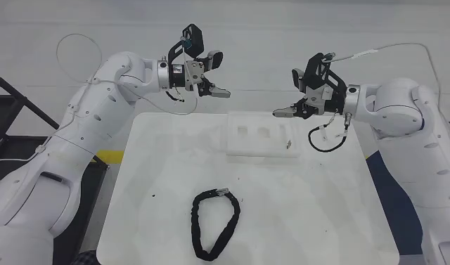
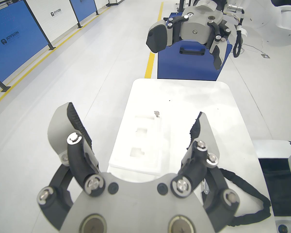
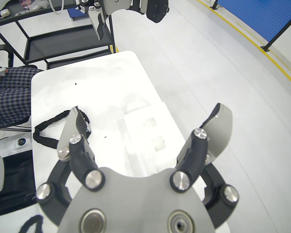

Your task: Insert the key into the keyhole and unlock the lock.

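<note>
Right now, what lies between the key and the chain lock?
In the top view the key sits in the foam tray; from its edge to the chain lock there is only bare table.

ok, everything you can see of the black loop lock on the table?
The lock is a closed loop in a black, fabric-looking sleeve with a short silvery metal piece where its ends meet. It lies flat on the white table, on the robot's side of the white foam tray and apart from it. Only the table touches it: the left hand and right hand hang open above the far side. No keyhole can be made out.
</note>
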